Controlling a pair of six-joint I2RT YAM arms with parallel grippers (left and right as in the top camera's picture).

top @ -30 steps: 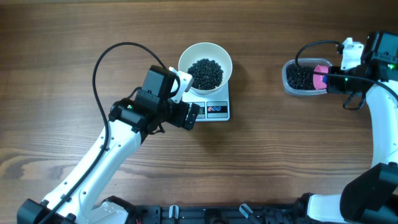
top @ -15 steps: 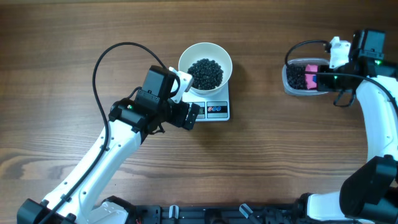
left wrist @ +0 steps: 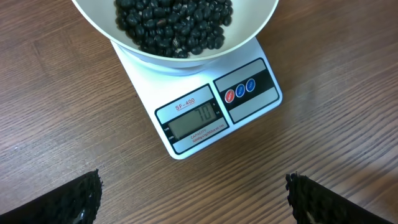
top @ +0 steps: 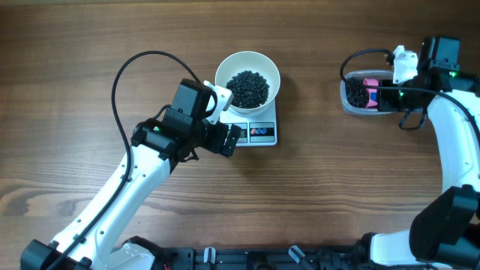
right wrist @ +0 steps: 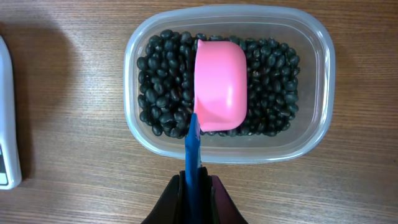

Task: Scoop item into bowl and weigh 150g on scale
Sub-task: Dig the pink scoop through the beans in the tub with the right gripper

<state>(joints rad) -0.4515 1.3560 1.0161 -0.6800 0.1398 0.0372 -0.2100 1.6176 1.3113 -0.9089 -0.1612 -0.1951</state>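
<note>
Two dark fingers of the right gripper [right wrist: 194,186] were clamped on the thin blue handle [right wrist: 192,146] of a pink scoop [right wrist: 221,84]. The scoop's cup sat over the black beans [right wrist: 161,81] inside a clear plastic tub [right wrist: 323,74], within its rim and nearer the far wall. Whether the cup touched the beans was hard to tell. Bare wooden table [top: 337,187] lay all around the tub, and the scale's edge was cut off at the left of the right wrist view.

Well apart from it, the left gripper [left wrist: 193,196] stood wide open and held nothing, poised over bare wood just in front of the scale [left wrist: 143,87]. Only its two black fingertips [left wrist: 84,193] showed, at the bottom corners of the left wrist view.

On the scale stood the white bowl [left wrist: 249,25], its far rim cut off, holding a dark, glossy heap of beans [left wrist: 174,25]. The bowl overhung and hid most of the scale's top. The grey display [left wrist: 193,119] was lit, its digits hard to read, beside three round buttons [left wrist: 239,90].
</note>
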